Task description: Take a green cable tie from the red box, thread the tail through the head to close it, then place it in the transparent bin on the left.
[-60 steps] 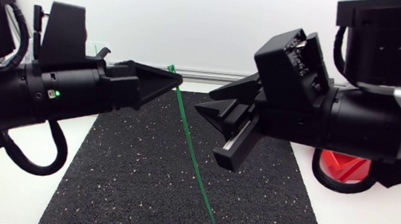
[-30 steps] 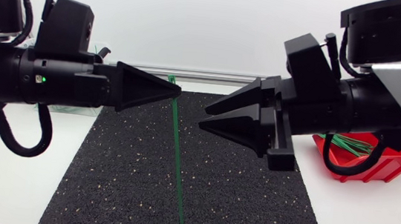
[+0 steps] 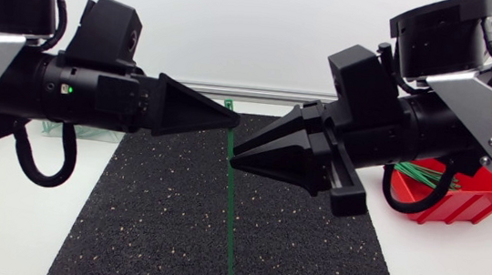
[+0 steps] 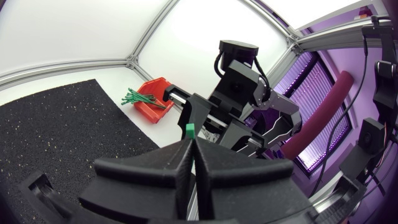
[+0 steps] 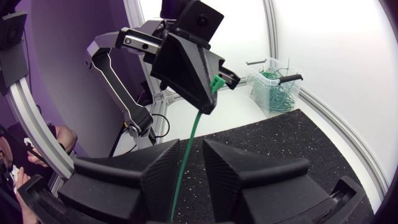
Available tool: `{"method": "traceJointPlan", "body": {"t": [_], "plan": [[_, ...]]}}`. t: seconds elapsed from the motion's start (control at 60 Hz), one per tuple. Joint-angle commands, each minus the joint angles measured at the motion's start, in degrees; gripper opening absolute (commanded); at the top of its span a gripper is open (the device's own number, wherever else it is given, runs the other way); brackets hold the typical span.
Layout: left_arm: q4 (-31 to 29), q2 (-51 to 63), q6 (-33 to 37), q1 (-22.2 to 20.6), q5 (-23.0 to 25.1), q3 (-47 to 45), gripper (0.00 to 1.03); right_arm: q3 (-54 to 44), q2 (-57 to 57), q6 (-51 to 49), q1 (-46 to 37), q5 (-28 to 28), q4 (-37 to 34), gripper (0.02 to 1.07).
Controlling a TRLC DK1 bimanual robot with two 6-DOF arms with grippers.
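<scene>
The left gripper [image 3: 228, 117] clenches the cable tie [image 3: 231, 218] at its head; the right gripper [image 3: 241, 150], jaws released, must next seize the strap for threading.

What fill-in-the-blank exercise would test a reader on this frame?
1. The left gripper is ____ on the tie.
2. The tie's strap passes between the ____ fingers of the right gripper.
3. More green ties lie in the ____ box.

Missing words: shut; open; red.
</scene>
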Motion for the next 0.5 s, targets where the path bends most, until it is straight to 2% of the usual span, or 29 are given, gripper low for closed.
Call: {"method": "traceJointPlan", "body": {"t": [0.0, 0.1, 0.2, 0.483], "plan": [[1.2, 1.0, -1.5, -0.4, 0.6, 1.3, 0.04, 1.4, 0.7, -0.2, 0.3, -1.3, -0.8, 0.26], [1.3, 1.5, -2.0, -0.3, 0.6, 1.3, 0.04, 1.4, 0.8, 0.2, 0.4, -1.4, -0.8, 0.25], [1.4, 1.5, -2.3, -0.2, 0.6, 1.1, 0.04, 1.3, 0.9, 0.8, 0.5, -1.8, -0.4, 0.08], [2.4, 1.4, -3.0, -0.3, 1.1, 0.6, 0.04, 1.0, 1.6, 1.5, 1.0, -2.5, -0.6, 0.08]]}}
